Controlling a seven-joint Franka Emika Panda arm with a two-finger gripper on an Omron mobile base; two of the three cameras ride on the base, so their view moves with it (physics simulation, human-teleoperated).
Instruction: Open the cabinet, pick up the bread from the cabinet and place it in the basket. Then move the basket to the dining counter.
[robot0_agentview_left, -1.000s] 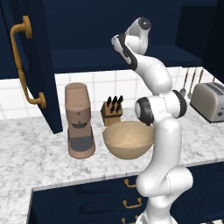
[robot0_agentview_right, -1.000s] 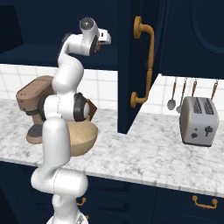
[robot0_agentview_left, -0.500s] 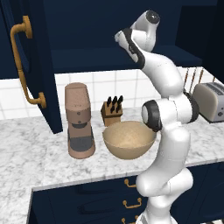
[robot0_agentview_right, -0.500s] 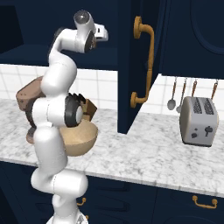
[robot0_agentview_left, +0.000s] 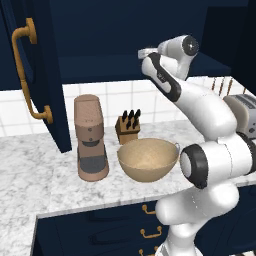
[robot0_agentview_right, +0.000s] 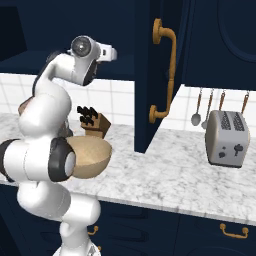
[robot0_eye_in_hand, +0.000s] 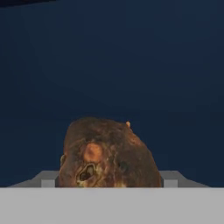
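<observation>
The cabinet (robot0_agentview_left: 115, 40) stands open, its left door (robot0_agentview_left: 50, 75) and right door (robot0_agentview_right: 150, 75) swung out. My gripper (robot0_agentview_left: 144, 52) (robot0_agentview_right: 114, 53) is raised at the cabinet's opening, pointing into the dark interior. In the hand view the brown crusty bread (robot0_eye_in_hand: 107, 153) fills the gap between my fingertips, and the gripper (robot0_eye_in_hand: 109, 180) is shut on it. The tan basket (robot0_agentview_left: 147, 160) (robot0_agentview_right: 92, 157) sits on the marble counter below, beside my arm. The dining counter is out of view.
A brown coffee machine (robot0_agentview_left: 91, 137) stands left of the basket, with a knife block (robot0_agentview_left: 128, 127) behind it. A toaster (robot0_agentview_right: 227, 137) and hanging utensils (robot0_agentview_right: 197, 107) are at the right. Navy drawers (robot0_agentview_left: 145, 232) lie under the counter (robot0_agentview_right: 165, 175).
The arm's upper links have swung and come down while the hand stays near the cabinet's opening, shifting slightly. The jaws have kept the same width.
</observation>
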